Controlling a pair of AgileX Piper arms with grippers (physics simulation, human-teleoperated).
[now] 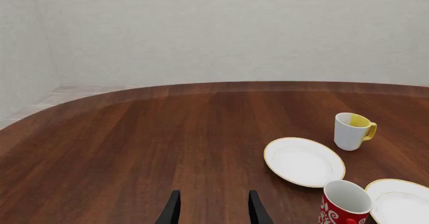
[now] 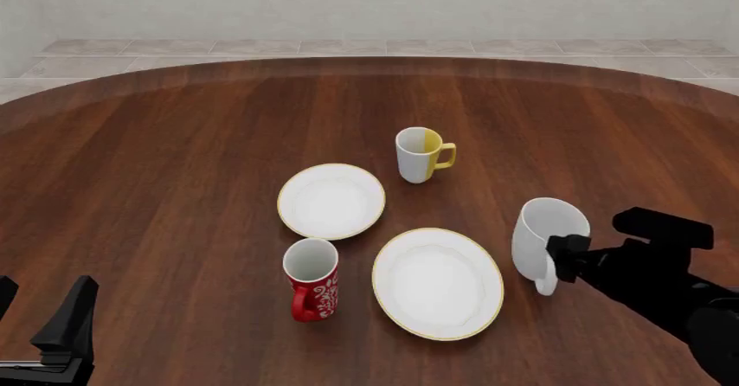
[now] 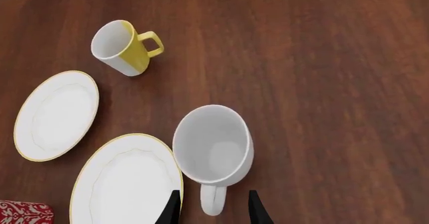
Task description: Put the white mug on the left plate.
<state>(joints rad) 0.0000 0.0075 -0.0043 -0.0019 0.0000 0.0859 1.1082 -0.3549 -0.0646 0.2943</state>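
White mug (image 2: 548, 233) all white, 2 white plates (image 2: 331, 200) (image 2: 438, 282) gold-rimmed, 1 mug (image 2: 418, 153) white and yellow, 1 mug (image 2: 311, 279) red with white pattern, table (image 2: 173, 161) dark reddish-brown wood.
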